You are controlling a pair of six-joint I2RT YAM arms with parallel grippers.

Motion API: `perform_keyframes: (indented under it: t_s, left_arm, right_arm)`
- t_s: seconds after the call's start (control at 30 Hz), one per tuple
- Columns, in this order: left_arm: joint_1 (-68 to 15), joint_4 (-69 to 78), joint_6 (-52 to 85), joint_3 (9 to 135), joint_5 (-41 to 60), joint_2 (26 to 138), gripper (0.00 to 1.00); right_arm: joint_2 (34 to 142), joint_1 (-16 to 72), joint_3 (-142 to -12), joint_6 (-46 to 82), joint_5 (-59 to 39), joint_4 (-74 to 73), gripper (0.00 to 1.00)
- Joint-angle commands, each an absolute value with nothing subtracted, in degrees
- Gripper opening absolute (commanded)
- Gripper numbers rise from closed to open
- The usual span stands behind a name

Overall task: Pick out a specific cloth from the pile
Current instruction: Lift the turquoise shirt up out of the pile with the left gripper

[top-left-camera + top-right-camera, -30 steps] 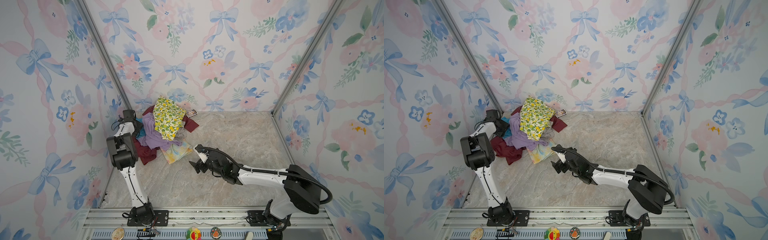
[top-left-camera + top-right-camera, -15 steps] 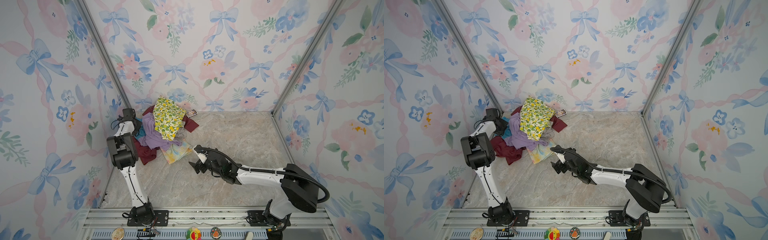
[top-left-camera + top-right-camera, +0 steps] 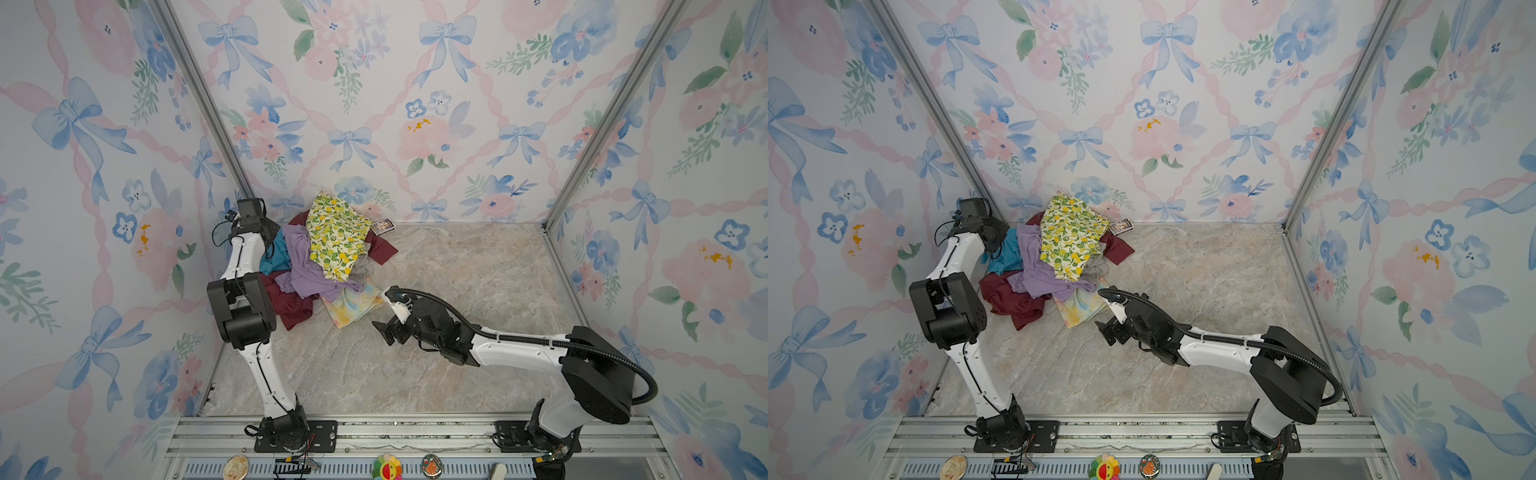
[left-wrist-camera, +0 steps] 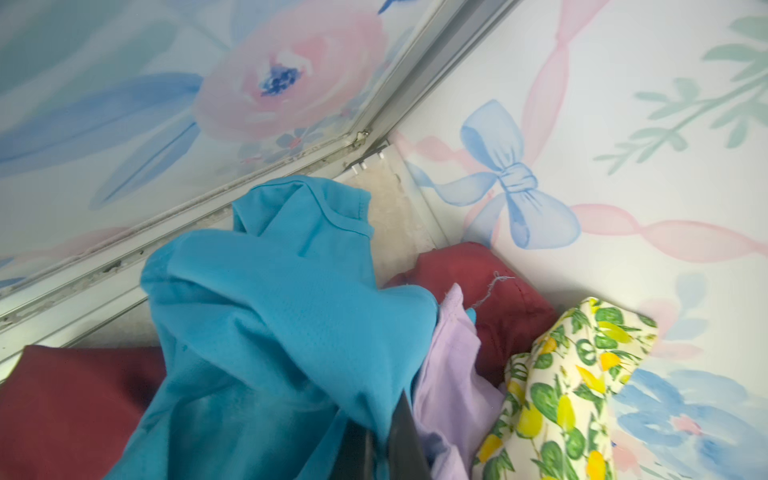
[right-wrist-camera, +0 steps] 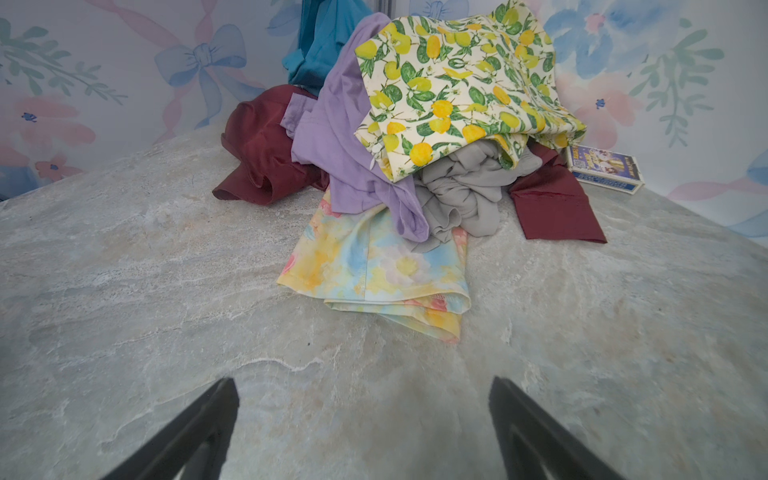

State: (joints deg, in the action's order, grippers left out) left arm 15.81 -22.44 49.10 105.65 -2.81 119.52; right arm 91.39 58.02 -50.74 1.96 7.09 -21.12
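So the left claw (image 4: 378, 449) is pinched tight on a bunched fold of the cloth (image 4: 282, 311). It's a smooth, plain turquoise knit with a stitched hem, sitting at the left edge of the pile (image 3: 332, 270) in the back corner, against the crumpled lavender piece (image 3: 303, 270). The pile's a soft rumpled heap with lemon print (image 3: 336, 237) on top and maroon (image 3: 291, 305), wrinkly grey (image 5: 461, 187) and flat pastel tie-dye (image 3: 351, 305) lower down. The right claw (image 5: 365, 415) is spread wide over the bare marble-look floor (image 3: 415, 374), near the tie-dye.
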Motion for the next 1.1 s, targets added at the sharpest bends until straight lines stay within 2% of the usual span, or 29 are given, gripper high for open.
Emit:
perform_keyframes:
  t_s: [0.0, 0.43, 1.07]
  left_arm:
    - [15.0, -22.2, 47.8, 108.6, -5.4, 116.0, 0.00]
    - [12.0, -22.1, 45.6, 113.1, -9.3, 108.5, 0.00]
    - [6.8, -22.0, 42.2, 121.7, -8.1, 102.2, 0.00]
  right_arm:
    - [89.1, 59.5, -51.2, 3.9, 9.4, -20.3, 0.97]
    - [86.5, 61.4, -51.4, 3.3, 13.9, -16.9, 0.97]
    - [82.4, 61.6, -49.0, 4.3, 19.2, -18.1, 0.97]
